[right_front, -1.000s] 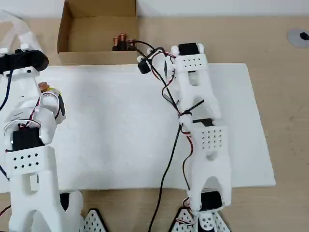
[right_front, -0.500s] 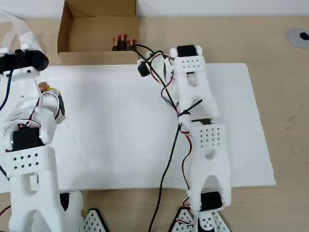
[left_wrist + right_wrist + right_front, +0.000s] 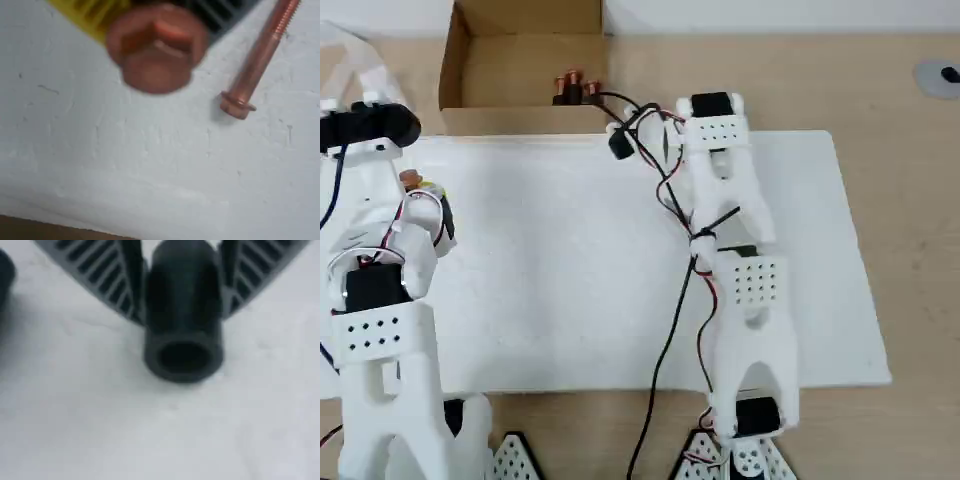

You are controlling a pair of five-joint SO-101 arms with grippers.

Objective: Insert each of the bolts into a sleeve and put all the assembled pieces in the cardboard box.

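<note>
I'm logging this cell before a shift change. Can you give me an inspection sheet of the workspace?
Surface: white mat on a wooden table.
Job's things: box has assembled pieces in a right corner; loose bolt lies on the mat.
Clutter: grey disc at the table's right edge.
Grippers: left gripper is shut on the held bolt; right gripper is shut on a sleeve, near the box.
Cables: black and red wires run along the right arm, over the mat.
Surroundings: nothing seen.
</note>
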